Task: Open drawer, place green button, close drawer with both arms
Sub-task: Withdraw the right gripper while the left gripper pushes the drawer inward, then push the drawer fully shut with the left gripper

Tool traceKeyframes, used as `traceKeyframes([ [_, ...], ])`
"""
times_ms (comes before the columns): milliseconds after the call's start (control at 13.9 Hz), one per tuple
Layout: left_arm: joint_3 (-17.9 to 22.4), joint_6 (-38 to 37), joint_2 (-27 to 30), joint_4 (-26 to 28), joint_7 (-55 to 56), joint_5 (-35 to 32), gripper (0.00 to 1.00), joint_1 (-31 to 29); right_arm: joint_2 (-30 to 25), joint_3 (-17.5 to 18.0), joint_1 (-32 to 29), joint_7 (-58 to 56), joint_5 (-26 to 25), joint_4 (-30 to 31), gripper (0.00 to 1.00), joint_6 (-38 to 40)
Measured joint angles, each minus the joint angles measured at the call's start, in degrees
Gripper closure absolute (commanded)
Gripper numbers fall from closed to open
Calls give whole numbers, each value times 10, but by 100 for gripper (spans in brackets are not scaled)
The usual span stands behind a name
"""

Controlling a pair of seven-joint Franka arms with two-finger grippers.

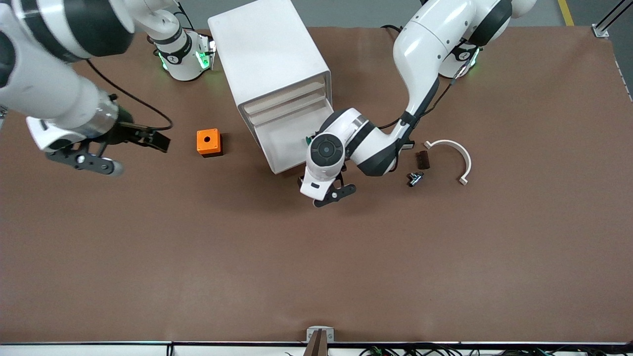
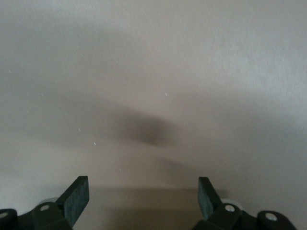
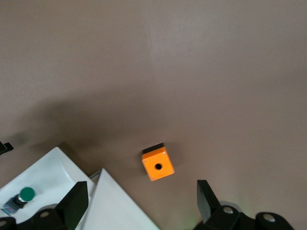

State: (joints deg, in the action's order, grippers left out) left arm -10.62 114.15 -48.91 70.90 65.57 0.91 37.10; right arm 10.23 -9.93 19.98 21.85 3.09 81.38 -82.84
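So the bottom drawer (image 1: 291,144) of the white cabinet (image 1: 269,54) is pulled out toward the front camera, and the little green-capped button (image 3: 23,196) is already sitting inside it, near the edge toward the left arm's end of the tabletop (image 1: 316,257) (in the front view you only catch a sliver of green next to the arm).

The left gripper (image 1: 330,194) hangs low just in front of the open drawer's outer corner, jaws spread wide with nothing between them. Its wrist camera just sees a blank pale surface.

The right gripper (image 1: 116,153) is up over the tabletop toward the right arm's end, jaws also wide apart and empty.

An orange cube with a hole (image 1: 209,142) sits between that gripper and the cabinet. Toward the left arm's end there's a white curved bracket (image 1: 455,157), a dark brown block (image 1: 422,159) and a small black switch (image 1: 415,178), all close together.
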Motion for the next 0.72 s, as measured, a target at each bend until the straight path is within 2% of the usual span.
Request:
traceKeyframes([
  [288, 0, 0, 0, 12, 2, 0, 0, 30, -1, 0, -75, -127, 0, -11, 0, 4],
  [719, 0, 1, -1, 27, 31, 0, 0, 58, -1, 0, -136, -223, 0, -11, 0, 6],
])
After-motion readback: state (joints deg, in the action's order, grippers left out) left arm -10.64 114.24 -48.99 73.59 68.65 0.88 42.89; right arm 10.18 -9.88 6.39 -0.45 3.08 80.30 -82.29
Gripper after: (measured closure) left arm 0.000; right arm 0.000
